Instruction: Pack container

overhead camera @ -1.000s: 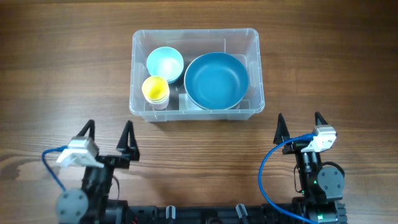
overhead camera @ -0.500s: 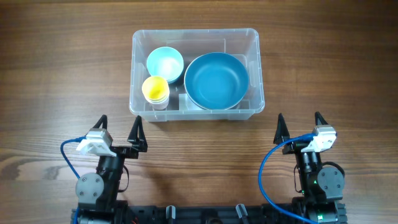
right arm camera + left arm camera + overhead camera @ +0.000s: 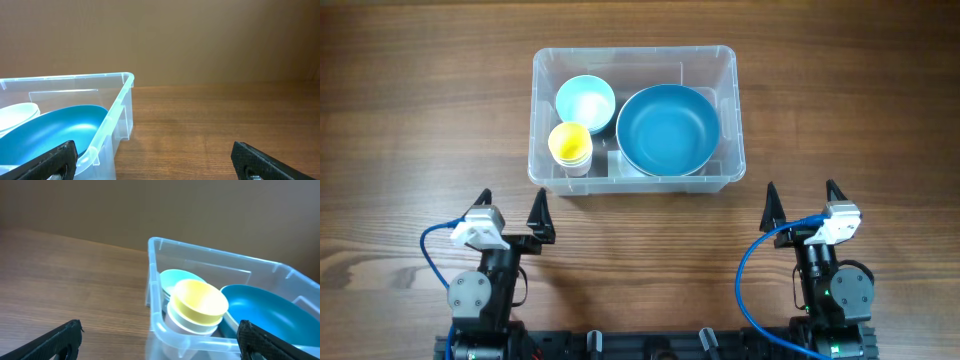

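The clear plastic container (image 3: pixel 734 120) stands at the table's middle back. It holds a large blue bowl (image 3: pixel 668 130), a light blue bowl (image 3: pixel 584 101) and a yellow cup (image 3: pixel 570 144). My left gripper (image 3: pixel 510 214) is open and empty, near the table's front left, just short of the container's near left corner. My right gripper (image 3: pixel 801 202) is open and empty at the front right. The left wrist view shows the container (image 3: pixel 155 275), yellow cup (image 3: pixel 199 300) and blue bowl (image 3: pixel 265 312). The right wrist view shows the container's corner (image 3: pixel 122 107) and blue bowl (image 3: pixel 50 132).
Bare wooden tabletop (image 3: pixel 430 120) surrounds the container. Blue cables (image 3: pixel 750 280) loop beside each arm base at the front edge.
My left arm has moved down and a little right, staying near the container's left corner. The right arm has not moved.
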You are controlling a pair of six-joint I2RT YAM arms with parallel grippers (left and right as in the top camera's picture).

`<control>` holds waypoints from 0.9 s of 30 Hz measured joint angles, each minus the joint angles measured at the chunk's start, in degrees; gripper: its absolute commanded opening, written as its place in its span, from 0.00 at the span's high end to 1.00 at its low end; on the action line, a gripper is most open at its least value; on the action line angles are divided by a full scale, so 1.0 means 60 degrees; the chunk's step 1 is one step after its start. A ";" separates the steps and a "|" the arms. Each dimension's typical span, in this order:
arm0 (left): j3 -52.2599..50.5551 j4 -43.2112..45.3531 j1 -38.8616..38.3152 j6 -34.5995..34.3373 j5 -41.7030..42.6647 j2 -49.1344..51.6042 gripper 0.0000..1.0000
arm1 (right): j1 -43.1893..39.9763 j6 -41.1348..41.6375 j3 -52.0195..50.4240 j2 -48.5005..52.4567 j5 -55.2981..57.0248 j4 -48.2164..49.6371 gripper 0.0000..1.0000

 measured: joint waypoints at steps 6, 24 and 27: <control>0.0000 -0.0004 0.0142 0.1027 0.0517 0.0000 0.00 | 0.0000 0.0000 0.0000 0.0000 0.0000 0.0000 0.00; -0.0004 -0.0033 0.0142 0.1548 0.0688 0.0000 0.00 | 0.0000 0.0000 0.0000 0.0000 0.0000 0.0000 0.00; -0.0004 -0.0033 0.0142 0.1548 0.0688 0.0000 0.00 | 0.0000 0.0000 0.0000 0.0000 0.0000 0.0000 0.00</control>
